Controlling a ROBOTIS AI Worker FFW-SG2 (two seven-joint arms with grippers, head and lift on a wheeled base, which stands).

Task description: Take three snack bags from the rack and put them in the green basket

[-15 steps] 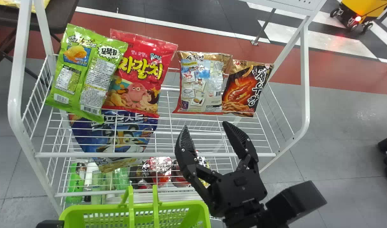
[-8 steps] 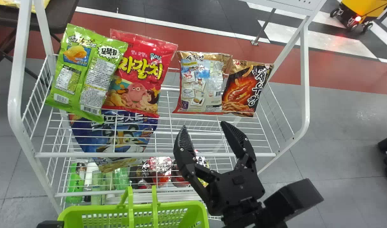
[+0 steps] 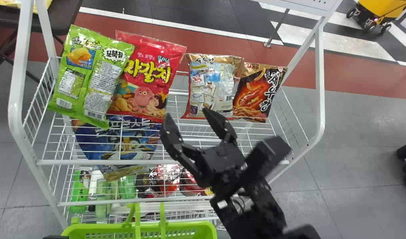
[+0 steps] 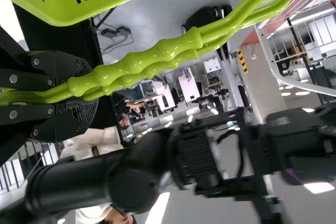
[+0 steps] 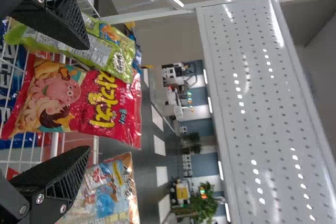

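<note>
Right claw point(image 3: 187, 112), spread, near red bag point(image 3: 146, 76) and tan bag point(image 3: 211, 88); left claw point(image 4: 86, 94) pinches green basket handles point(image 4: 157, 56); risk: off-centre approach snags bag edge, topples it

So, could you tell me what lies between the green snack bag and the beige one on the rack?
The red snack bag, partly behind the green bag, as the head view shows. Its lower half stands clear of the beige bag.

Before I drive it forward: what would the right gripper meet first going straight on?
Probably the red snack bag, lined up ahead of the right gripper; how much depth separates them is unclear.
</note>
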